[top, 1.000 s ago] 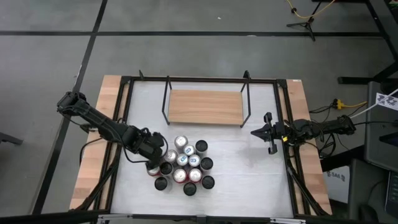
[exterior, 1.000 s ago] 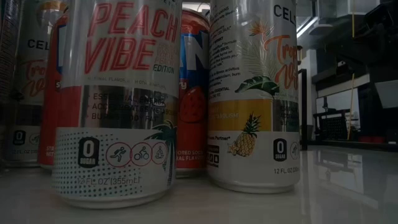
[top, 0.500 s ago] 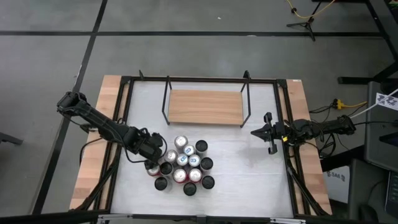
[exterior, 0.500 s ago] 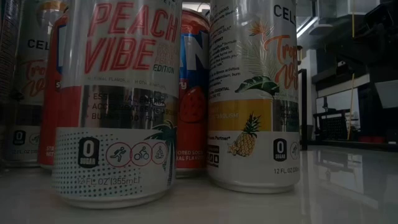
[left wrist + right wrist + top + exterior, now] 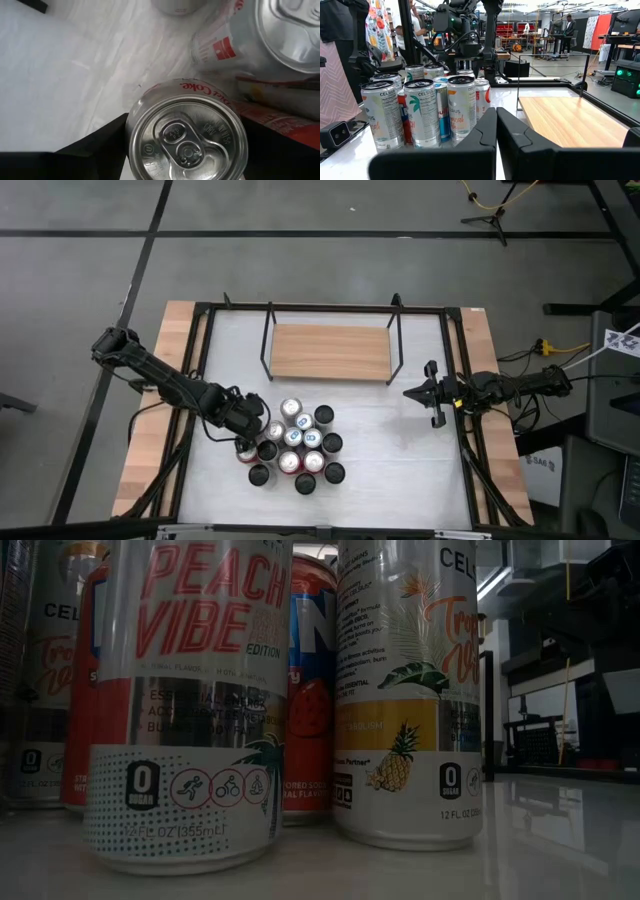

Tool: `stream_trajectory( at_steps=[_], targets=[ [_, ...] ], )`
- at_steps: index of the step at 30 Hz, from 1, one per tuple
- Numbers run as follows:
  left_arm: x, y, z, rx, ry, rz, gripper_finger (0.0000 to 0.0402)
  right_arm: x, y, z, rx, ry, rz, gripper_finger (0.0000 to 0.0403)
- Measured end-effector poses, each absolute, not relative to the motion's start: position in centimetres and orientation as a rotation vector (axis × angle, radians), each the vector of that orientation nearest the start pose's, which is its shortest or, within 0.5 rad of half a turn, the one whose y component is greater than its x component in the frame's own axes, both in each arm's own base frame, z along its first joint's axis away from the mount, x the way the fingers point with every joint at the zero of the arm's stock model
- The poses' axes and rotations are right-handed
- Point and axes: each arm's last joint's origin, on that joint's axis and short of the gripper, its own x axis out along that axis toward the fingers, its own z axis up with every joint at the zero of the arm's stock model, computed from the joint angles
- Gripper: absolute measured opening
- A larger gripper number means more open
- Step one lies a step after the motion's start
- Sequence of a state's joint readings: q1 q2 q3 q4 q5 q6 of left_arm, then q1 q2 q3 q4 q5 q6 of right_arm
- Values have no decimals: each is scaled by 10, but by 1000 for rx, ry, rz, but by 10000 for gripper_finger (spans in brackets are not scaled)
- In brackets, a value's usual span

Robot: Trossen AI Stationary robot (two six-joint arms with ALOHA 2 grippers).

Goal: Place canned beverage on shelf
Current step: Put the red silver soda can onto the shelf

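Left gripper is down at the left edge of the can cluster, and the left wrist view makes the geometry plain: a Diet Coke can stands upright directly between the two dark fingers, one on each flank, its pull-tab lid facing the camera. So the can's long axis runs vertical, square to the line between the fingers, which is what a side grasp wants. The fingers are spread around it, and I can't tell whether the pads are touching the wall yet (it looks very near). The can stands on the white bench, with neighbours crowding one side, a silver and red can just beside it.

The shelf lies well apart toward the far side of the bench, its light-wood board bare between black rod uprights. The left arm is plainly the nearer one; the right gripper waits out by the right edge with its fingers clenched on nothing, as the right wrist view shows.

The high view gives the route from cluster to shelf but hides the Diet Coke under the gripper. The low view shows mostly Celsius labels, such as a Peach Vibe can, and no fingers at all.
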State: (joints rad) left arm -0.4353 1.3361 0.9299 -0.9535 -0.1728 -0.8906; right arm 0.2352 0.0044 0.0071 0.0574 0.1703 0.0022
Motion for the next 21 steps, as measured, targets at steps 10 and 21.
stream_trajectory(
  at_steps=[10, 21],
  targets=[
    [218, -74, 255, -405, 1258, 432, 285, 95, 18, 171, 14, -59, 65, 5],
    [229, -47, 294, -443, 1192, 497, 285, 95, 18, 171, 14, -57, 65, 5]
  ],
)
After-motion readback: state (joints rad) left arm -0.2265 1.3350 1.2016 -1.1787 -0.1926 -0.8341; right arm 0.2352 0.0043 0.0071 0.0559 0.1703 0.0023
